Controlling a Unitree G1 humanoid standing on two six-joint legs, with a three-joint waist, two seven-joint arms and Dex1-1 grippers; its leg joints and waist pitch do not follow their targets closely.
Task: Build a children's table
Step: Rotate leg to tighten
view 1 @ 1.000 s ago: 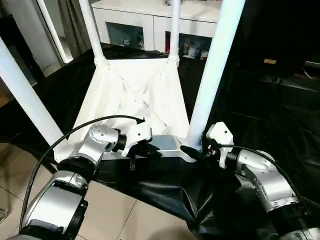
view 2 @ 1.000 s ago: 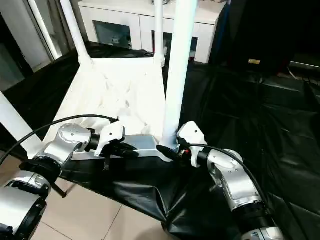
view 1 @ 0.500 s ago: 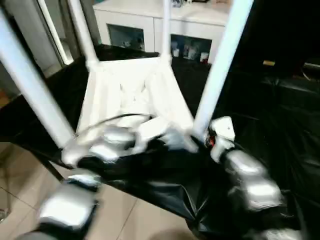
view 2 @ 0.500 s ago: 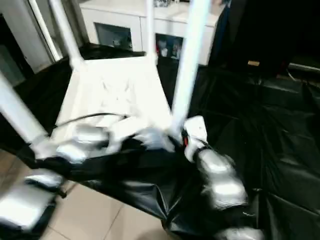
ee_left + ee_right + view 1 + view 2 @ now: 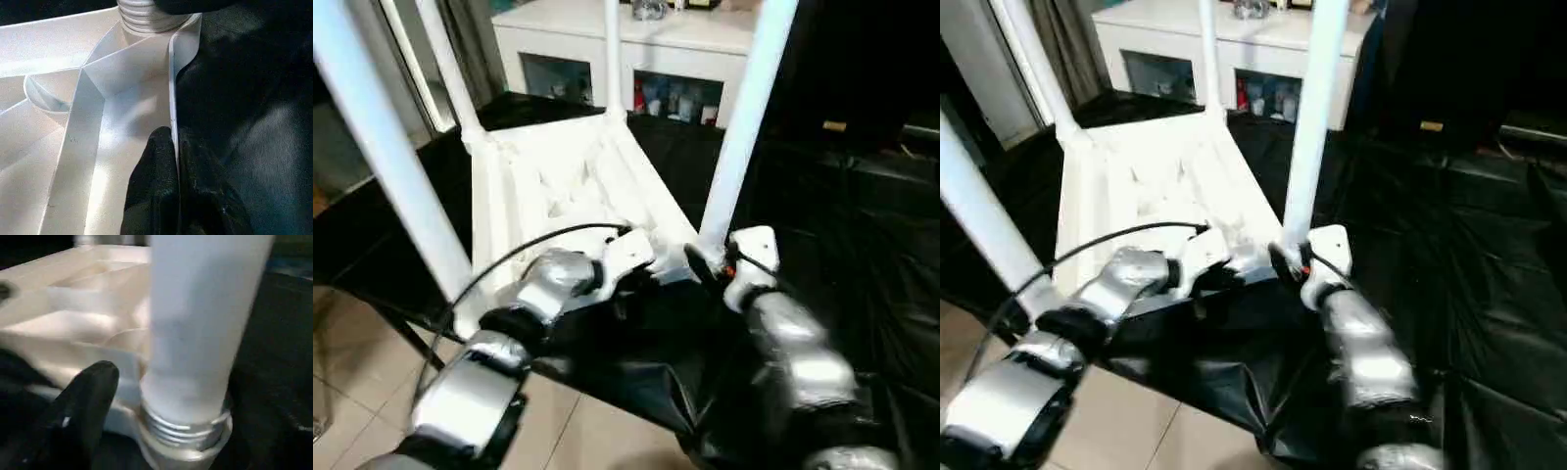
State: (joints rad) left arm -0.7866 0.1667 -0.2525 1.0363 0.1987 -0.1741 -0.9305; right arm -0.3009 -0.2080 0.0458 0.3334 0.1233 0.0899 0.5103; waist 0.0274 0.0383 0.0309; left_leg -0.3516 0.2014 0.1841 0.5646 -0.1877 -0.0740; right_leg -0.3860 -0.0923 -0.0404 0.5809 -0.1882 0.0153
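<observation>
While lying upside down on black sheeting (image 5: 862, 225), the children's table (image 5: 558, 181) is standing legs-up, leg tops cut off.
Left gripper (image 5: 175, 152) fingers are pinching the near rim; right gripper (image 5: 697, 262) is sitting against a leg base (image 5: 188, 423), grip state unclear.

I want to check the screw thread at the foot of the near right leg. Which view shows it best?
The right wrist view: the thread sits close above the socket. The left wrist view shows its ridges at the edge. In the eye views the right end effector covers it.
</observation>
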